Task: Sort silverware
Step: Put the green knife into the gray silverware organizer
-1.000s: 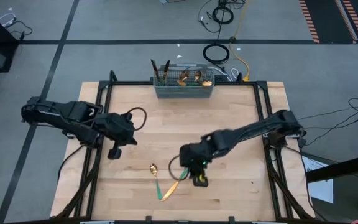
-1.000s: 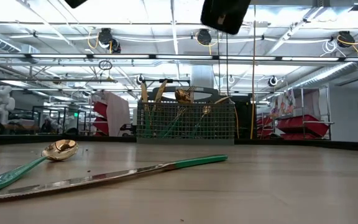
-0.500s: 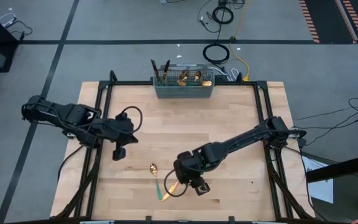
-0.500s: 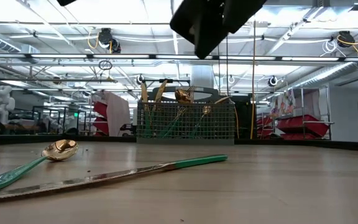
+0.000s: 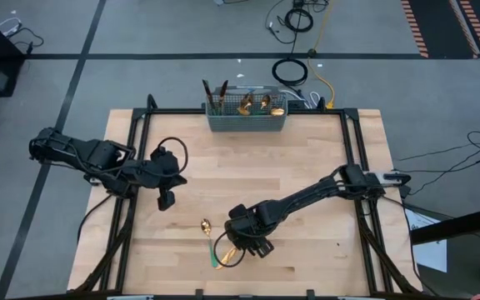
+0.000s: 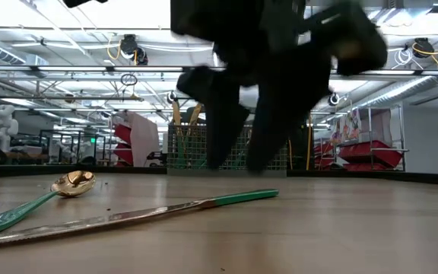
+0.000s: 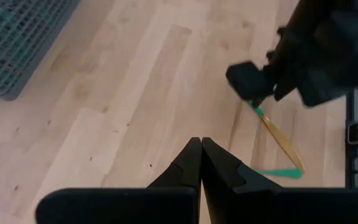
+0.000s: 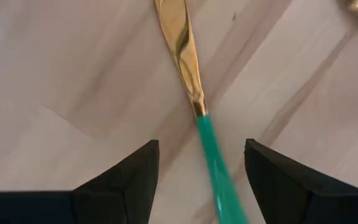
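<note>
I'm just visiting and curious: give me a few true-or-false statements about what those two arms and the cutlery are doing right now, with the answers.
1. The right gripper has its fingers open over the knife. True.
2. The left gripper holds a fork. False: its fingers are shut on nothing.
3. A spoon lies on the table beside the knife. True.
4. The wire basket is empty. False: several pieces of silverware stand in it.
5. The knife is lifted off the table. False: it lies flat on the wood.
</note>
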Available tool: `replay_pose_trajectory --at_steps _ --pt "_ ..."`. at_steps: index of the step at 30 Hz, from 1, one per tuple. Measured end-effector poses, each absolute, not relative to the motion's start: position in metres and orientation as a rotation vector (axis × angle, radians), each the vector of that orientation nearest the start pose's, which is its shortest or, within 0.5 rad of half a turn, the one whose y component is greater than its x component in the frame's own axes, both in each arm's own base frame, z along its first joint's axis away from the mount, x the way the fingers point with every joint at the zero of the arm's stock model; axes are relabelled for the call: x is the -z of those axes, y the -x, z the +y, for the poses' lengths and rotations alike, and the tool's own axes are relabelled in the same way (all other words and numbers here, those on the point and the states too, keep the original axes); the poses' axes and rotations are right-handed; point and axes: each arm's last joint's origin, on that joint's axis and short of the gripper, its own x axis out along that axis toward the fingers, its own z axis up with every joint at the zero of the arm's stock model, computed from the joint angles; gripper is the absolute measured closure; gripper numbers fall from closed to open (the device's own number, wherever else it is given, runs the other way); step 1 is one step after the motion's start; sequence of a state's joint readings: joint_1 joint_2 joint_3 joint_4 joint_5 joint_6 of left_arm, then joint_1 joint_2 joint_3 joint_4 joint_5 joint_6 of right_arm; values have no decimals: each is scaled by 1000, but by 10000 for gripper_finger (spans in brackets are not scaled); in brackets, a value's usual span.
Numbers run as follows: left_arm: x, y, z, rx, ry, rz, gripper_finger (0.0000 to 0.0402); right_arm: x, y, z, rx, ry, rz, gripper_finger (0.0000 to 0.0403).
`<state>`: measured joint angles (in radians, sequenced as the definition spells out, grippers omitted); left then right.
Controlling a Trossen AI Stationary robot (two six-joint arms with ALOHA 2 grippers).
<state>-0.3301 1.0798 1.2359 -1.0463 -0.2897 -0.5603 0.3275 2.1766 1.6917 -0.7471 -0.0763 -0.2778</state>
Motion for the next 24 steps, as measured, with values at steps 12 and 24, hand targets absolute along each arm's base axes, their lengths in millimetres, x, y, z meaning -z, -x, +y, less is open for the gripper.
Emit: replay_pose_trajectory --at_steps 12,24 --pt "-360 -181 -53 -254 263 799 391 -126 -428 136 -576 582 1278 209" --pt "-360 -180 -53 -254 262 801 391 -107 -423 147 -560 681 1346 390"
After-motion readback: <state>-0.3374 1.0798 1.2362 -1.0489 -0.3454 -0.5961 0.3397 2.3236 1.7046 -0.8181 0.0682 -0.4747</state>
